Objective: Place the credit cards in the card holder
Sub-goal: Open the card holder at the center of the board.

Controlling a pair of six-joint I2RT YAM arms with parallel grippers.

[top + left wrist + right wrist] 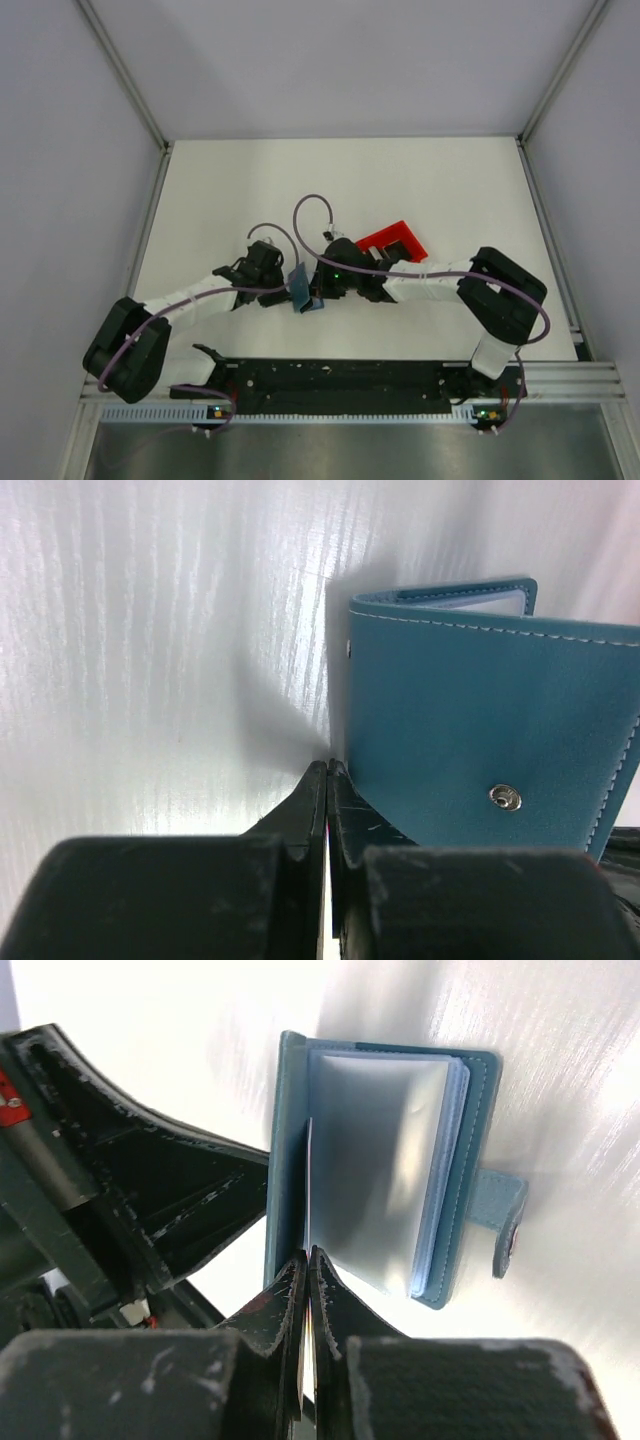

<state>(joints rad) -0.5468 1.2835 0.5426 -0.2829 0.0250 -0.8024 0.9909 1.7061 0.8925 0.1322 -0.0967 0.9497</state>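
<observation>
- Sitting between the tips of the two arms, the small flat teal-blue folding card holder is found near the middle of the white table, towards its near side.
- The holder is seen partly open: from the right wrist, its stack of shiny greyish clear pockets is exposed between the two teal covers, and a closing strap sticks out from the far cover.
- From the left wrist, the outside of one cover is shown, with white stitching along its edges and a round metal snap stud near its lower corner.
- The left gripper is shown with its black fingers pressed together and nothing visible between them; its tips lie just beside the holder's edge, against the outside of the cover.
- The right gripper is likewise seen fully closed, its tips set at the holder's open mouth, between the near cover and the pockets.
- A thin pale edge runs up from those tips into the gap; whether it is a credit card or a pocket leaf, and whether it is gripped, cannot be told.
- A red plastic bin is placed beyond the right arm's wrist, apart from the holder.
- Whether the holder rests on the table or is lifted off it cannot be told.
</observation>
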